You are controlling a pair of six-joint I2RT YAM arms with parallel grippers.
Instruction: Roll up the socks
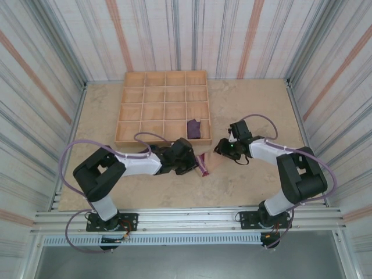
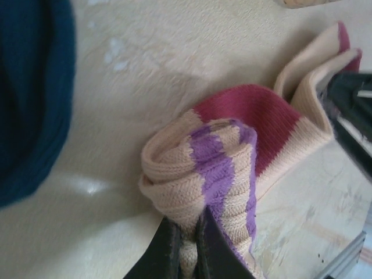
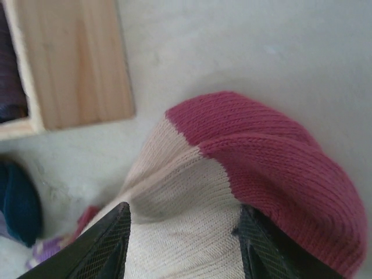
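left gripper, closed, pinches the tan sock by its rolled cuff on the table; right gripper straddles the red toe, half open and not gripping. we expect the roll to unwind if tension slackens.

The tan sock, with red toe and purple-striped cuff, lies on the table just near of the wooden tray's near-right corner, cuff end rolled tight, toe end loose, while the dark purple sock sits bunched in its near-right compartment.
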